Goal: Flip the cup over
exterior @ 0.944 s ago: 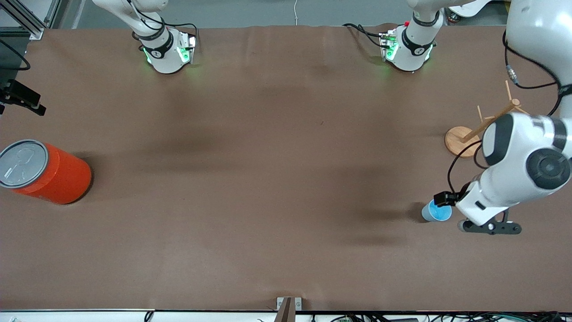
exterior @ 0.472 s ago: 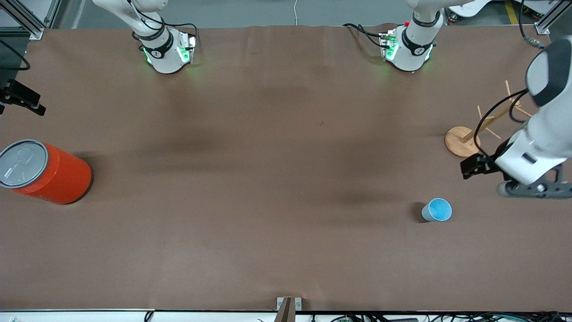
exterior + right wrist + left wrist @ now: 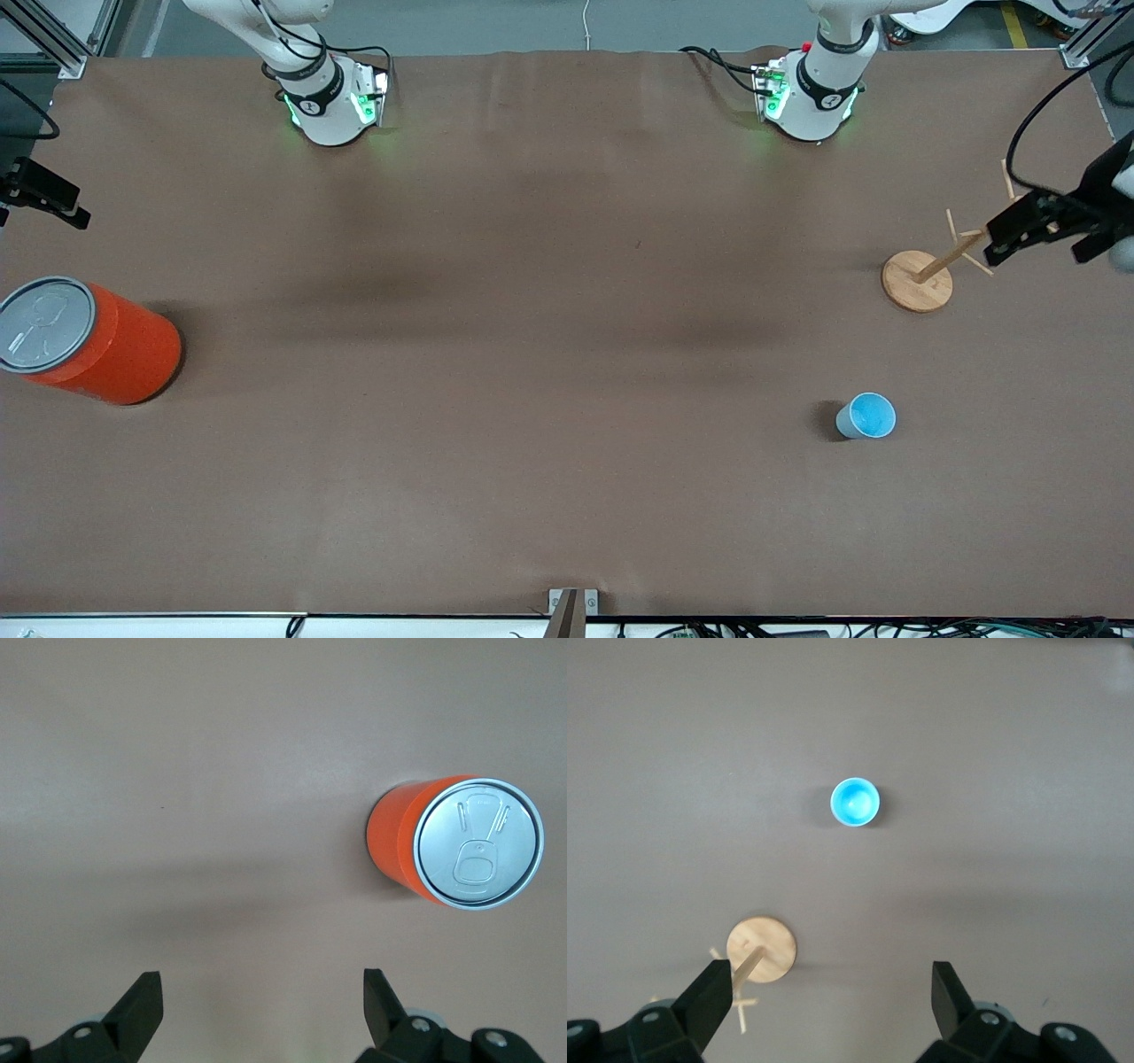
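Cup (image 3: 866, 416) upright on table (image 3: 532, 354), mouth up, toward left arm's end, nearer the front camera than wooden peg stand (image 3: 918, 280) and apart from it. Left gripper (image 3: 831, 997) up in the air over the stand, fingers spread, holding nothing. Right gripper (image 3: 262, 1005) waiting aloft near orange can (image 3: 89, 341), fingers spread, empty.

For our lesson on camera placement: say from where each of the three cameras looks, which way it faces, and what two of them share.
Front view: high across the table, facing both arm bases; left gripper over the wooden stand.
Left wrist view: looks straight down on the cup; its open fingers show.
Right wrist view: looks down on the orange canister; open fingers show.
Shared: front and left wrist views both show cup and stand.
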